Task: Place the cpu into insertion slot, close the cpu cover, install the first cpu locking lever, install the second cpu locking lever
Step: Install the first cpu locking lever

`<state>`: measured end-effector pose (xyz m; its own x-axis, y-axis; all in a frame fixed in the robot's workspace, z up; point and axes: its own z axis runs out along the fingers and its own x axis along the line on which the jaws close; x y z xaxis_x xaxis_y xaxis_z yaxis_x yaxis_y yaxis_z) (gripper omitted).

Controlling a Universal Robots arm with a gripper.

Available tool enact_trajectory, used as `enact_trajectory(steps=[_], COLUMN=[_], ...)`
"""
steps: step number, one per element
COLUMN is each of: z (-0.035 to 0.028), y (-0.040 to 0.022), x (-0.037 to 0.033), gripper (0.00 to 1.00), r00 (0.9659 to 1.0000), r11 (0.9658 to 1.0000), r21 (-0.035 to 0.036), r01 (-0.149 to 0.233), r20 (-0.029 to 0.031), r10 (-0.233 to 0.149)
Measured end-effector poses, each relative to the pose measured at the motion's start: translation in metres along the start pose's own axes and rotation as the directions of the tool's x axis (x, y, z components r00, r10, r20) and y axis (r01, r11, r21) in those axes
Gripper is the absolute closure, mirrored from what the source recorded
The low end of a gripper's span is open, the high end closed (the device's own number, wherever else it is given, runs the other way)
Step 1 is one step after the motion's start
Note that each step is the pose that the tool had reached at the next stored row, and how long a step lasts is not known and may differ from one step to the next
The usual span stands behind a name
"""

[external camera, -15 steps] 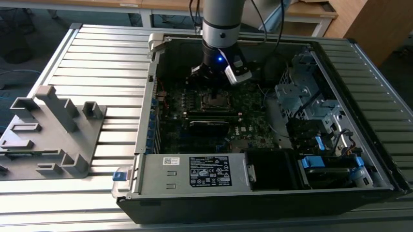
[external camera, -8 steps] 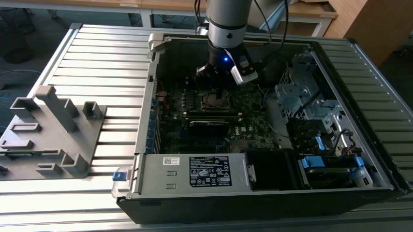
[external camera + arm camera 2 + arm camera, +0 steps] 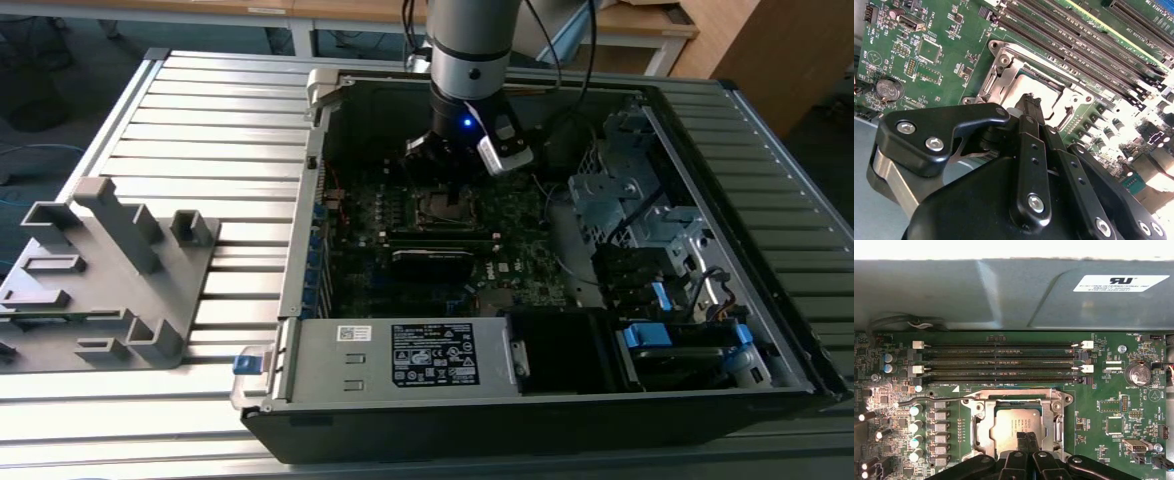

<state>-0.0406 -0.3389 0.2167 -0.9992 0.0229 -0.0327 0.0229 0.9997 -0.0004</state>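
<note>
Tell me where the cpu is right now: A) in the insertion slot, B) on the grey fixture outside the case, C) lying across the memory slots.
A: in the first wrist view the cpu lies flat inside the window of the silver cpu cover on the motherboard.

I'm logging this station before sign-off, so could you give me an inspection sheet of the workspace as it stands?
Surface: slatted metal table carrying an open computer case.
Job's things: cpu sits in the insertion slot; cpu cover appears lowered around it; lever state unclear.
Clutter: grey plastic fixture at the exterior view's left.
Grippers: pincer shut, tips at the cpu's edge.
Cables: black cables beside the arm; more inside the case.
Surroundings: wooden desks behind.
</note>
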Motion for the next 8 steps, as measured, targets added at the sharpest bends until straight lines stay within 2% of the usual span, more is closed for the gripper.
enact_trajectory(steps=[5,8], z=[0.0,-0.0041], y=[0.0,0.0], x=[0.0,-0.0002], gripper=[0.89,0.89], r00=[1.0,1.0], r11=[1.0,1.0], r21=[-0.0001,0.0], r01=[0.0,0.0], r20=[0.0001,-0.0005], r10=[0.0,0.0])
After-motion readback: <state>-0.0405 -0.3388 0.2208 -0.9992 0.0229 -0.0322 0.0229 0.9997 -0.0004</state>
